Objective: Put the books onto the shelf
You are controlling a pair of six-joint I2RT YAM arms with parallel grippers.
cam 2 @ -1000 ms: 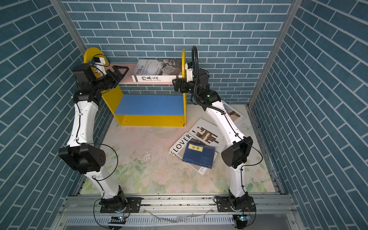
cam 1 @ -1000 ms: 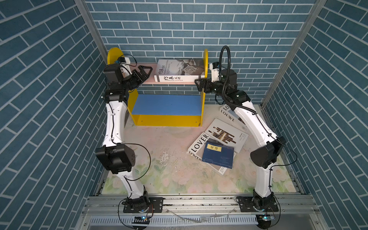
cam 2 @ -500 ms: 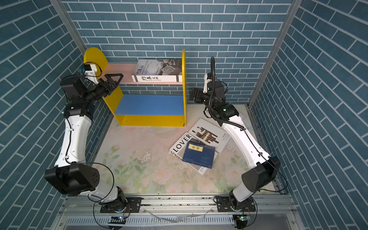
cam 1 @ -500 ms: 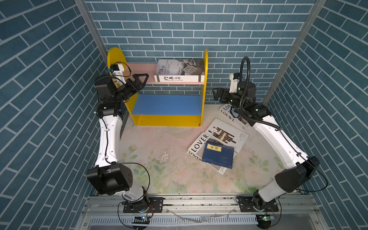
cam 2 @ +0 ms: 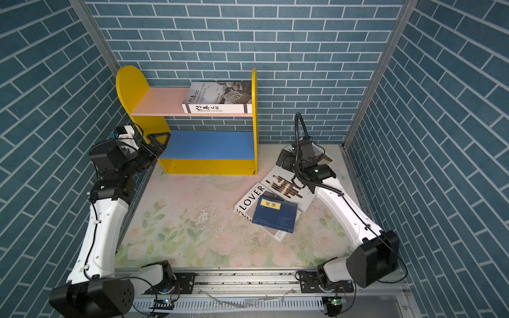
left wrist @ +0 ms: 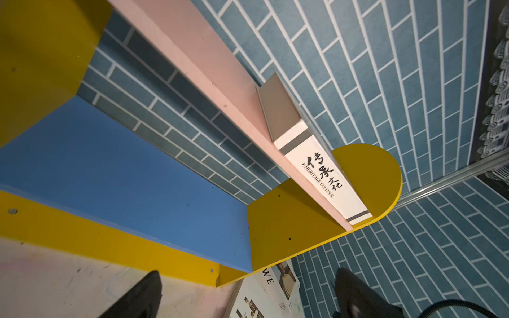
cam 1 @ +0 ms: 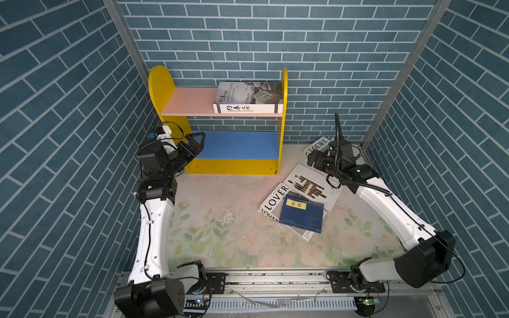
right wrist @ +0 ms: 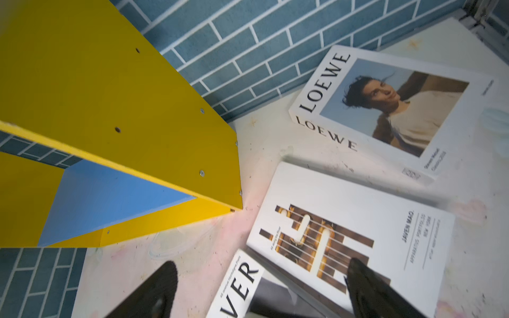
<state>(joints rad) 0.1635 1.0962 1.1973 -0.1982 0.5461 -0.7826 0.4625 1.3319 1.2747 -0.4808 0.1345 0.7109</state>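
The shelf [cam 1: 190, 102] stands at the back wall, with the Heritage Cultural book [cam 1: 248, 96] lying flat at the right end of its pink upper board. Its spine [left wrist: 322, 176] shows in the left wrist view. On the table right of the shelf lie the LOEWE book [right wrist: 385, 107], the brown-bar book [cam 1: 311, 187], the LOVER book [cam 1: 275, 198] and, on top of it, the navy book [cam 1: 301, 213]. My left gripper [cam 1: 197, 140] is open and empty beside the shelf's left panel, at the blue board's height. My right gripper [cam 1: 311, 161] hangs open and empty over the brown-bar book [right wrist: 330, 220].
Blue brick walls [cam 1: 275, 41] close in on three sides, with metal corner posts [cam 1: 385, 110] at the back. The blue lower board [cam 1: 237, 144] carries nothing. The floral table top [cam 1: 220, 234] runs to a metal rail [cam 1: 275, 278] at the front.
Both grippers have drawn away from the upper board and come down: the left beside the lower board, the right out over the books on the table. The Heritage Cultural book stays on the shelf.
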